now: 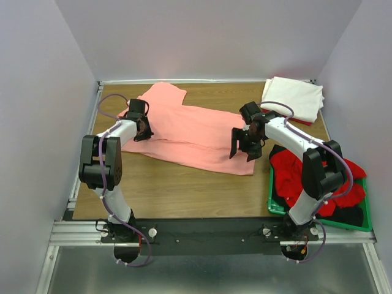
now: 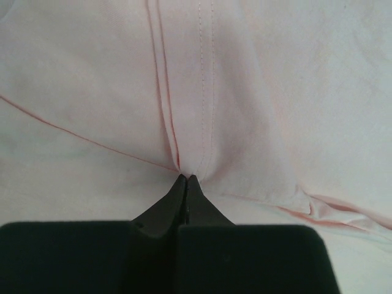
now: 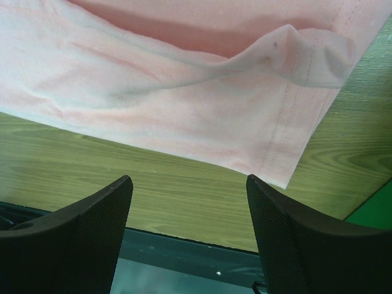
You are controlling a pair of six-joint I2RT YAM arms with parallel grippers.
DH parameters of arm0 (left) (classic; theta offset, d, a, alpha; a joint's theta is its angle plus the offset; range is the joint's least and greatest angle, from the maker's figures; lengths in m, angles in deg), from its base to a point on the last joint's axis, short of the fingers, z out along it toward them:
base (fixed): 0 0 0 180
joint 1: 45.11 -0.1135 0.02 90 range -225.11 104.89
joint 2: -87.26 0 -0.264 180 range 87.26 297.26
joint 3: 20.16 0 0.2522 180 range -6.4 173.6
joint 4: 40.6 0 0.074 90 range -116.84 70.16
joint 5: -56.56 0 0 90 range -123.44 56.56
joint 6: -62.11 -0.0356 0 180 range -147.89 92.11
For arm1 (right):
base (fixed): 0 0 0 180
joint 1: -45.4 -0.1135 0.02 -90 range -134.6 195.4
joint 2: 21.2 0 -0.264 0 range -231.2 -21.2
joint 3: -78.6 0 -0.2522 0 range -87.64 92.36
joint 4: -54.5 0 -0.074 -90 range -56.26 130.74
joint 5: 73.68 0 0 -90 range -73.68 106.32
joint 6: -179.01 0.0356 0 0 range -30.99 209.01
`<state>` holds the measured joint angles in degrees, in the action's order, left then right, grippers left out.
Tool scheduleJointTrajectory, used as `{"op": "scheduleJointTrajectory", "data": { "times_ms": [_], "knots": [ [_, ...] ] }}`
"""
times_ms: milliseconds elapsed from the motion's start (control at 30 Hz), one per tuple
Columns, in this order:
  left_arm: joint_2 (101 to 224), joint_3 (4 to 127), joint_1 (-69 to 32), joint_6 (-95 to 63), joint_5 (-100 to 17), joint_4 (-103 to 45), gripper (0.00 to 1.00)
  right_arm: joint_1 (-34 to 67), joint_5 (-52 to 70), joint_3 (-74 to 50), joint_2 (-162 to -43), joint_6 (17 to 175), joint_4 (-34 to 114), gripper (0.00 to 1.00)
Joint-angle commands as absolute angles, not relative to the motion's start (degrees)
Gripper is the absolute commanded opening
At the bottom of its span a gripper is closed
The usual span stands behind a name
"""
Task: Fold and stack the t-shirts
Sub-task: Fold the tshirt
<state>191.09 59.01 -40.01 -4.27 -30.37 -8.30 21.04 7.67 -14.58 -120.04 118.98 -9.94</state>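
A salmon-pink t-shirt [image 1: 196, 131] lies spread over the middle of the table. My left gripper [image 1: 146, 131] sits on its left side, near a sleeve. In the left wrist view the gripper [image 2: 185, 176] is shut and pinches a pucker of the pink cloth [image 2: 245, 92] at a stitched seam. My right gripper [image 1: 242, 154] is open and empty, held above the shirt's near right corner. In the right wrist view the gripper [image 3: 188, 184] hangs over bare wood, and the hem corner [image 3: 269, 153] lies just beyond the fingertips. A folded white t-shirt [image 1: 294, 98] lies at the back right.
A green crate [image 1: 275, 207] at the right front holds crumpled red shirts [image 1: 300, 174] and dark cloth [image 1: 352, 215]. Its green edge shows in the right wrist view [image 3: 375, 208]. Grey walls enclose the table on three sides. Bare wood [image 1: 184, 190] lies in front of the pink shirt.
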Motion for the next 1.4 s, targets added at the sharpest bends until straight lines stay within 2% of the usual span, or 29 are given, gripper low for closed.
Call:
{"op": "scheduleJointTrajectory", "data": {
  "times_ms": [0,533,933,1167,1233,1267,1333,1367],
  "knots": [
    [191.23,62.41,-39.84,-4.25,-32.03,-8.03,0.0,21.06,8.58,-13.99,-120.78,119.33,-10.15,0.82],
    [198.96,73.92,-35.53,-3.98,-35.72,-6.45,0.0,21.06,9.2,-14.34,-121.57,119.77,-10.15,0.82],
    [203.09,77.97,-33.42,-4.07,-36.6,-5.75,0.0,21.06,11.57,-14.87,-121.21,120.91,-8.92,0.82],
    [204.68,80.52,-32.37,-3.2,-37.65,-5.84,0.0,21.23,20.16,-14.25,-122.18,122.14,-8.13,0.82],
    [204.68,80.96,-32.37,-2.84,-38.18,-5.75,0.06,21.14,21.93,-13.73,-123.23,122.06,-7.78,0.82],
    [204.51,81.57,-32.37,-2.93,-38.18,-5.57,0.13,21.14,23.33,-13.55,-123.59,121.88,-7.6,0.82],
    [204.16,82.37,-32.37,-2.84,-37.57,-5.13,0.33,21.23,24.57,-13.11,-124.81,121.79,-7.25,0.82],
    [203.54,83.15,-32.37,-2.84,-37.22,-4.44,0.49,21.41,25.27,-13.11,-125.08,121.7,-7.07,0.81]
  ]
}}
